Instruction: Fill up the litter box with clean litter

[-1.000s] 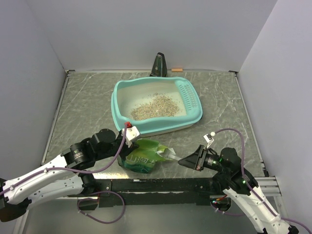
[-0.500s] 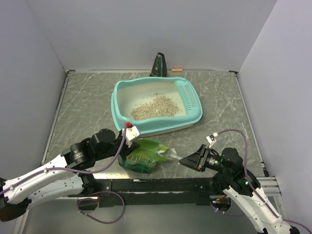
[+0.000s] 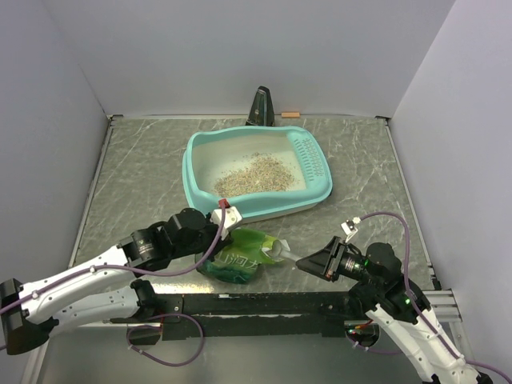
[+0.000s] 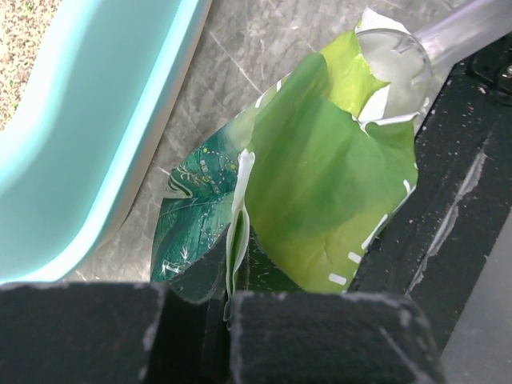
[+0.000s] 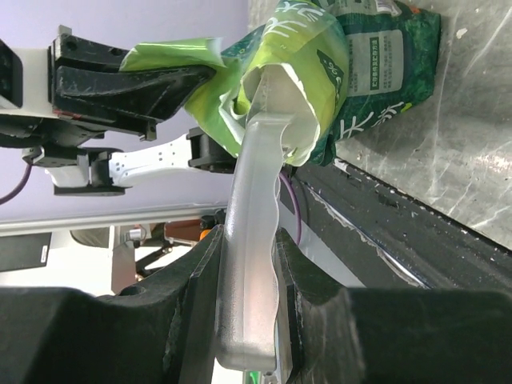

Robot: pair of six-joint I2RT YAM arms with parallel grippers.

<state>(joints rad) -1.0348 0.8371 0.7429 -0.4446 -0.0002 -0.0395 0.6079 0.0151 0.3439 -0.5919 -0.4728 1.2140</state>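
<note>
The teal litter box sits mid-table with a heap of beige-grey clean litter inside and a slotted grid at its right end; its rim shows in the left wrist view. A green litter bag lies in front of it near the table's front edge. My left gripper is shut on the bag's white edge. My right gripper is shut on the handle of a clear plastic scoop, whose bowl is inside the bag's open mouth.
A dark metronome-like object and a small orange piece stand at the back wall. A black rail runs along the front edge just below the bag. Walls close the left, right and back.
My left gripper has shifted right and slightly down with the bag edge. The right gripper and scoop moved slightly, keeping the scoop in the bag's mouth.
</note>
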